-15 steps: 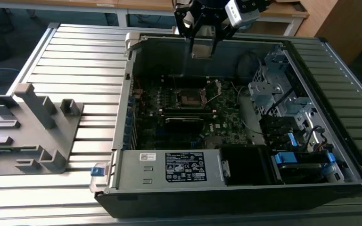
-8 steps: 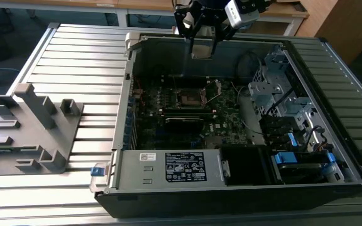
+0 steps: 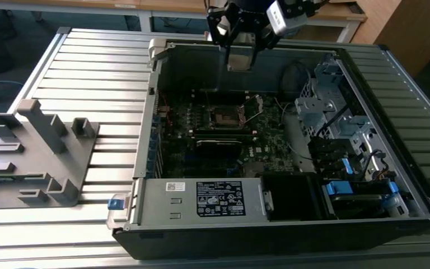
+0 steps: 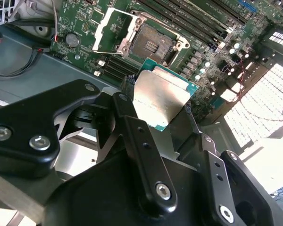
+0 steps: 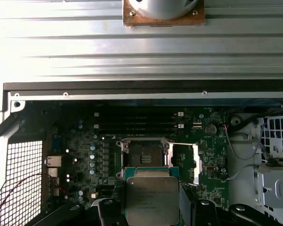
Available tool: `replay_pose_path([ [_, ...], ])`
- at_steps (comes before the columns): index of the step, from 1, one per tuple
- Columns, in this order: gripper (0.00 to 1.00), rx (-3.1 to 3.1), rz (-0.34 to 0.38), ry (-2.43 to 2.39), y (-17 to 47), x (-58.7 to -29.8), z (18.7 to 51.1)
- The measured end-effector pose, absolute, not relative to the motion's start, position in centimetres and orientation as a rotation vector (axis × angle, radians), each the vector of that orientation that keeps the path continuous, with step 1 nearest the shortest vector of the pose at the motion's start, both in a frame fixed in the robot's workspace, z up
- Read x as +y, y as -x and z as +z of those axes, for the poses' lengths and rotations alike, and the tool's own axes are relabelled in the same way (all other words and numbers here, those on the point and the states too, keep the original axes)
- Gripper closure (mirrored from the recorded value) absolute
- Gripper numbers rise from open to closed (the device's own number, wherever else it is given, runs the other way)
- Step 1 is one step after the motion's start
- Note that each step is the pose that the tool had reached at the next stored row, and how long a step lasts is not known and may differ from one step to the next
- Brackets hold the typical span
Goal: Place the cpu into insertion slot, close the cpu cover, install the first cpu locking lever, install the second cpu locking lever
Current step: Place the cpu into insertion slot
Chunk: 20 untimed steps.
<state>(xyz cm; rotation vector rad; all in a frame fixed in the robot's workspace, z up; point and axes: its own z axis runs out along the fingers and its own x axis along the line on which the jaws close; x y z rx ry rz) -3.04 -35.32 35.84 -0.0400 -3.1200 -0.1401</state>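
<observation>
The tool (image 3: 239,63) is hanging over the far side of the open computer case (image 3: 146,147), which is lying on the ribbed metal table (image 3: 96,67). Its fingers (image 4: 124,104) are pinching the cpu (image 4: 156,96) by two opposite edges, so the tool is narrow and holding the chip, whose dull silver top is facing the camera in both wrist views. In the exterior view the cpu (image 3: 239,60) is showing as a small pale square between the fingertips, raised well above the motherboard (image 3: 271,137) and touching nothing else. The insertion slot (image 3: 224,116) is sitting on the board nearer than the tool, its dark contact field lying uncovered inside its metal rim. The cpu cover (image 4: 109,29) is standing swung open just beside the slot, on the exterior view's right of it. In the first wrist view the cpu (image 5: 152,200) is lying just short of the insertion slot (image 5: 145,155). A grey fixture (image 3: 40,154) is resting on the table at the exterior view's left, well apart from the case.
</observation>
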Motion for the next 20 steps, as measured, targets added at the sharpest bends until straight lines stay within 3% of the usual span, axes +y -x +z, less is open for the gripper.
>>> replay_pose_path([
  [20,0.46,-3.12,-0.14,0.04,3.04,-35.31,35.35],
])
